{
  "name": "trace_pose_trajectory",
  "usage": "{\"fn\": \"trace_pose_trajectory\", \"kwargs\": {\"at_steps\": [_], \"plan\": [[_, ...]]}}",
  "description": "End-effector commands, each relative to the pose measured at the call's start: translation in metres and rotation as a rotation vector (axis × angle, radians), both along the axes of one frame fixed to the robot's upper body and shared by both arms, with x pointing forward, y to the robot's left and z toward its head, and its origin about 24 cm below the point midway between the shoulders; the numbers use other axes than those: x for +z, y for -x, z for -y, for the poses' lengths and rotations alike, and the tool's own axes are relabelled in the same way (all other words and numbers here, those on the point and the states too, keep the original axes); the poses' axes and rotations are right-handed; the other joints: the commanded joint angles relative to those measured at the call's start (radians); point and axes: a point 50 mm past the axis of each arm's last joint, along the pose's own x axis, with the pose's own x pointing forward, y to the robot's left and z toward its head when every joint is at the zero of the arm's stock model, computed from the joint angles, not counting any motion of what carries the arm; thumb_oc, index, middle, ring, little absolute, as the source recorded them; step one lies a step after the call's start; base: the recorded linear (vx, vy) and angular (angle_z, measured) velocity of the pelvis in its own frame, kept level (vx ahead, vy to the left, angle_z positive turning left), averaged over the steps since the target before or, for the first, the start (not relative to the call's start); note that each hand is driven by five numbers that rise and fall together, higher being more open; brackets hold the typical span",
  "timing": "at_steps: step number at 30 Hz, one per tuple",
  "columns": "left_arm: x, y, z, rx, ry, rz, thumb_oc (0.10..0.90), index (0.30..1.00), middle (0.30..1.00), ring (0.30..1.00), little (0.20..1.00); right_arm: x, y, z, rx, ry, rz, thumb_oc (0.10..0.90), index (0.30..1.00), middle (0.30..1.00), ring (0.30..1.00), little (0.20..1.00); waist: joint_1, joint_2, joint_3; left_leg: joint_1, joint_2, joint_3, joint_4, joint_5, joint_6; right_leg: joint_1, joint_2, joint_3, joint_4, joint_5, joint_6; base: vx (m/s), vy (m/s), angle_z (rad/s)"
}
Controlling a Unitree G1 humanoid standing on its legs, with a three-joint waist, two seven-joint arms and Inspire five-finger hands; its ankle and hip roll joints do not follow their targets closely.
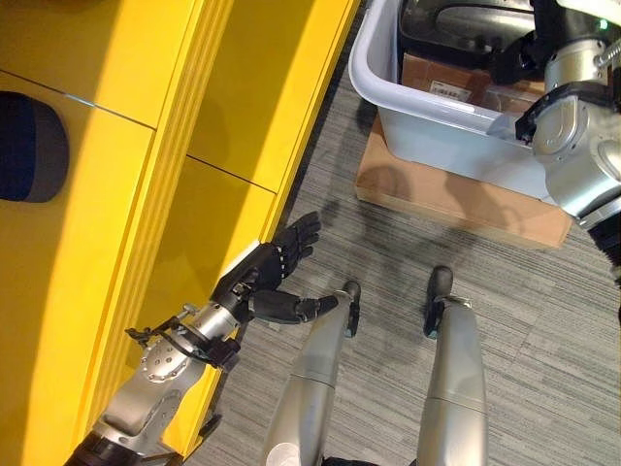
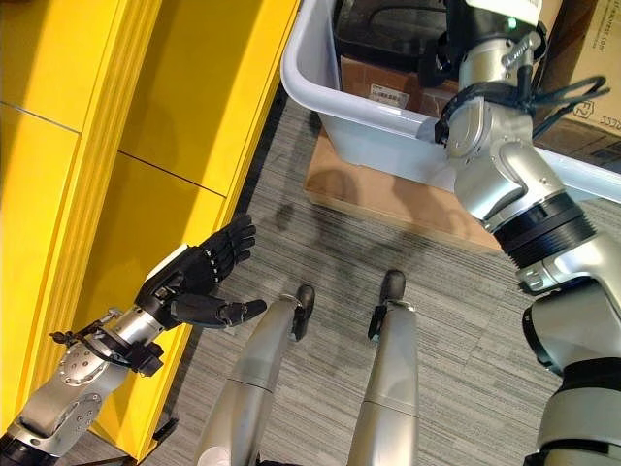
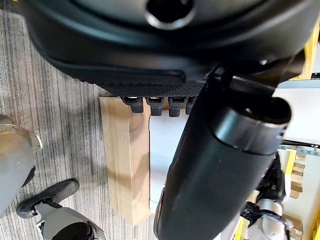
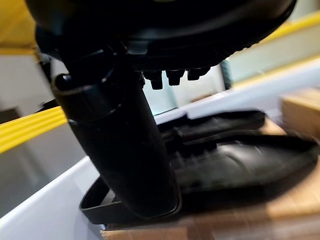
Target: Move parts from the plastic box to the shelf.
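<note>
**Reaching into the box, left robot hand free**

Hanging beside the yellow shelf, the left robot hand is spread open, its fingers straight and its thumb standing out sideways, and it holds nothing. It hovers just off the shelf's front edge, above the grey carpet floor. Between the shelf and the box the carpet gives open room.

Further right, the white plastic box sits on a flat cardboard carton on the floor, near the shelf's edge. Inside it lie a black moulded part and a brown cardboard package under it.

The right robot hand is lowered over the box's near rim, just above the black part. In the right wrist view its fingers run out straight and its thumb points down toward the part, with nothing grasped.
</note>
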Motion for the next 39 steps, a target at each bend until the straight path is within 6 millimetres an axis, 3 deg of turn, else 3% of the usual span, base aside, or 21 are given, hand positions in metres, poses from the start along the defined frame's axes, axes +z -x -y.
{"fn": "trace_pose_trajectory", "kwargs": {"at_steps": [1, 2, 5, 7, 8, 9, 13, 15, 16, 17, 18, 25, 33, 39], "plan": [[0.038, 0.008, 0.017, -0.072, 0.106, 0.193, 0.9, 1.0, 1.0, 1.0, 1.0, 0.073, 0.045, -0.014, 0.07, 0.022, 0.39, 0.9, 1.0, 1.0, 1.0, 1.0, -0.025, 0.039, -0.009, 0.019, 0.079, 0.04, -0.121, -0.011, 0.038, 0.067, 0.022, -0.02, 0.024, -0.139, -0.042, 0.04, 0.014, -0.09], [0.036, 0.008, 0.017, -0.061, 0.11, 0.179, 0.9, 1.0, 1.0, 1.0, 1.0, 0.064, 0.048, -0.017, 0.097, 0.02, 0.377, 0.9, 1.0, 1.0, 1.0, 1.0, -0.035, 0.037, -0.009, 0.045, 0.078, 0.038, -0.126, -0.03, 0.033, 0.086, 0.03, -0.008, 0.027, -0.157, -0.034, -0.02, 0.03, -0.12], [0.039, 0.004, 0.017, -0.039, 0.137, 0.18, 0.9, 1.0, 1.0, 1.0, 1.0, 0.056, 0.056, -0.028, 0.122, 0.042, 0.398, 0.9, 1.0, 1.0, 1.0, 1.0, -0.05, 0.036, -0.009, 0.022, 0.082, 0.055, -0.147, -0.002, 0.036, 0.058, 0.033, -0.007, 0.003, -0.13, -0.038, -0.04, 0.037, -0.1], [0.036, 0.003, 0.018, -0.025, 0.133, 0.175, 0.9, 1.0, 1.0, 1.0, 1.0, 0.047, 0.054, -0.03, 0.122, 0.049, 0.383, 0.9, 1.0, 1.0, 1.0, 1.0, -0.054, 0.038, -0.009, 0.041, 0.081, 0.054, -0.147, -0.016, 0.032, 0.072, 0.04, 0.004, 0.007, -0.145, -0.034, -0.02, 0.022, -0.15], [0.038, 0.003, 0.018, -0.023, 0.132, 0.184, 0.9, 1.0, 1.0, 1.0, 1.0, 0.049, 0.056, -0.03, 0.123, 0.052, 0.394, 0.9, 1.0, 1.0, 1.0, 1.0, -0.055, 0.036, -0.009, 0.022, 0.083, 0.06, -0.151, 0.001, 0.036, 0.055, 0.036, -0.002, 0.001, -0.128, -0.038, 0.05, 0.006, -0.06], [0.035, 0.003, 0.018, -0.023, 0.134, 0.172, 0.9, 1.0, 1.0, 1.0, 1.0, 0.045, 0.054, -0.03, 0.119, 0.056, 0.384, 0.9, 1.0, 1.0, 1.0, 1.0, -0.056, 0.038, -0.009, 0.047, 0.082, 0.055, -0.145, -0.022, 0.031, 0.077, 0.04, 0.006, 0.011, -0.15, -0.033, 0.0, 0.002, -0.04], [0.038, 0.0, 0.019, -0.016, 0.132, 0.191, 0.9, 1.0, 1.0, 1.0, 1.0, 0.046, 0.055, -0.031, 0.098, 0.101, 0.413, 0.9, 1.0, 1.0, 1.0, 1.0, -0.056, 0.036, -0.009, 0.011, 0.083, 0.061, -0.144, 0.0, 0.034, 0.045, 0.038, 0.001, 0.005, -0.128, -0.037, 0.0, -0.003, 0.01], [0.036, 0.0, 0.02, -0.018, 0.128, 0.18, 0.9, 1.0, 1.0, 1.0, 1.0, 0.044, 0.054, -0.031, 0.084, 0.137, 0.408, 0.9, 1.0, 1.0, 1.0, 1.0, -0.054, 0.038, -0.009, 0.024, 0.081, 0.055, -0.135, -0.017, 0.03, 0.056, 0.041, 0.007, 0.017, -0.145, -0.031, 0.0, -0.019, 0.02], [0.038, -0.001, 0.02, -0.02, 0.122, 0.19, 0.9, 1.0, 1.0, 1.0, 1.0, 0.048, 0.056, -0.034, 0.055, 0.209, 0.433, 0.9, 1.0, 1.0, 1.0, 1.0, -0.051, 0.037, -0.009, 0.0, 0.083, 0.059, -0.137, 0.0, 0.033, 0.035, 0.036, 0.0, 0.011, -0.128, -0.036, 0.0, -0.034, 0.04], [0.035, 0.0, 0.02, -0.021, 0.122, 0.178, 0.9, 1.0, 1.0, 1.0, 1.0, 0.045, 0.055, -0.034, 0.044, 0.23, 0.422, 0.9, 1.0, 1.0, 1.0, 1.0, -0.05, 0.039, -0.009, 0.025, 0.081, 0.052, -0.132, -0.021, 0.029, 0.057, 0.04, 0.007, 0.021, -0.15, -0.03, -0.06, -0.05, 0.04], [0.038, -0.002, 0.021, -0.029, 0.126, 0.188, 0.9, 1.0, 1.0, 1.0, 1.0, 0.054, 0.057, -0.04, -0.01, 0.363, 0.455, 0.9, 1.0, 1.0, 1.0, 1.0, -0.044, 0.04, -0.009, -0.004, 0.084, 0.057, -0.139, 0.007, 0.03, 0.031, 0.03, -0.005, 0.012, -0.126, -0.034, 0.03, -0.043, 0.05], [0.037, 0.001, 0.019, -0.068, 0.097, 0.181, 0.9, 1.0, 1.0, 1.0, 1.0, 0.066, 0.047, -0.052, -0.125, 0.721, 0.432, 0.9, 1.0, 1.0, 1.0, 1.0, -0.007, 0.05, -0.009, 0.012, 0.086, 0.034, -0.139, 0.001, 0.015, 0.053, 0.011, -0.018, 0.023, -0.147, -0.026, 0.0, -0.06, 0.04], [0.04, 0.005, 0.012, -0.091, 0.08, 0.187, 0.9, 1.0, 1.0, 1.0, 1.0, 0.062, 0.032, -0.042, -0.14, 0.794, 0.375, 0.9, 1.0, 1.0, 1.0, 1.0, 0.015, 0.054, -0.009, -0.004, 0.092, 0.022, -0.138, 0.006, 0.012, 0.044, -0.008, -0.033, 0.028, -0.151, -0.027, 0.0, -0.038, 0.07], [0.04, 0.006, 0.012, -0.096, 0.075, 0.197, 0.9, 1.0, 1.0, 1.0, 1.0, 0.056, 0.023, -0.02, -0.144, 0.594, 0.325, 0.9, 1.0, 1.0, 1.0, 1.0, 0.019, 0.063, -0.009, -0.022, 0.095, 0.019, -0.137, 0.007, 0.012, 0.025, -0.012, -0.036, 0.033, -0.152, -0.029, 0.0, -0.012, 0.02]]}}
